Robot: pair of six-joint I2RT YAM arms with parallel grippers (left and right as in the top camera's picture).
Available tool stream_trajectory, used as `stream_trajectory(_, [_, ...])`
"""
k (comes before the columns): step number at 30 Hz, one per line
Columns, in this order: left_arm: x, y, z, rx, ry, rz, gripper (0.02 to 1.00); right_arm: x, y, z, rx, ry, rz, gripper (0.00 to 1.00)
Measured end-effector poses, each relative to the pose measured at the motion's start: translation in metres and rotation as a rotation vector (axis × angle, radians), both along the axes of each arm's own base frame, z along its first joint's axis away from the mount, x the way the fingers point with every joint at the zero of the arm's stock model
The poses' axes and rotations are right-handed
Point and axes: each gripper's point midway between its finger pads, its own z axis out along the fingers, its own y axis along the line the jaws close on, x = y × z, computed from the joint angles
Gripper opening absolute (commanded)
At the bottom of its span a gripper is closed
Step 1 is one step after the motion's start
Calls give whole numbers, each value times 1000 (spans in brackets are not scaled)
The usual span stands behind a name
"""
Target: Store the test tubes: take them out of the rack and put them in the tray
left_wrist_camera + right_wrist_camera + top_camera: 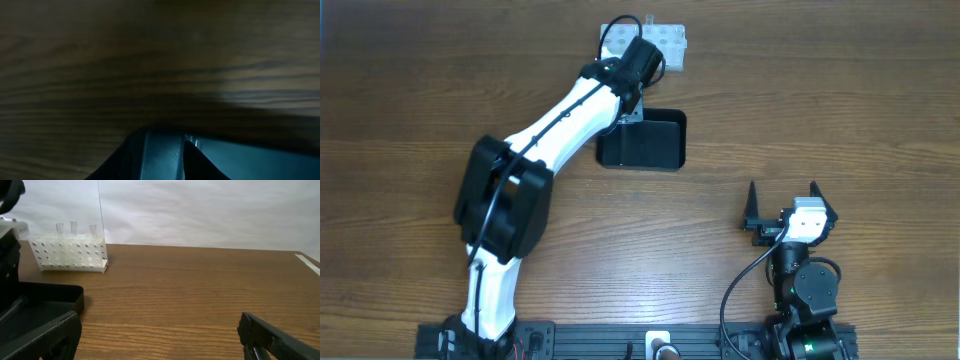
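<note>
Three test tubes [74,227] stand in the rack [70,255]. Left claw [632,112] hangs between rack and tray [655,150] — state indeterminable; right claw [782,205] is spread apart. Extraction step presumed: next, grip one tube, lift vertically.

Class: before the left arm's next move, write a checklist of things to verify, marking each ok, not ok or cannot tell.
1. Test tubes upright in the rack: ok, three show.
2. Tray next to the rack: ok.
3. Right gripper open, away from the tray: ok.
4. Left gripper holding a tube: cannot tell.
5. Tubes already in the tray: cannot tell.
</note>
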Motion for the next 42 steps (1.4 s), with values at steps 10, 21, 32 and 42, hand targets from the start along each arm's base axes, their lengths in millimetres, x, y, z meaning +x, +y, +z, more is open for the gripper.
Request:
stream_trajectory(10, [65,-20,206,-187,-655,-46,595,0,0,0,0,0,0,991])
stream_trajectory(21, [113,-23,111,-85,-599,-102,623,0,0,0,0,0,0,993])
stream_trajectory(32, [126,-40,77,-90,-590,-194,643,0,0,0,0,0,0,993])
stream_trajectory(42, [130,-45,48,-87,-549,-217,617,0,0,0,0,0,0,991])
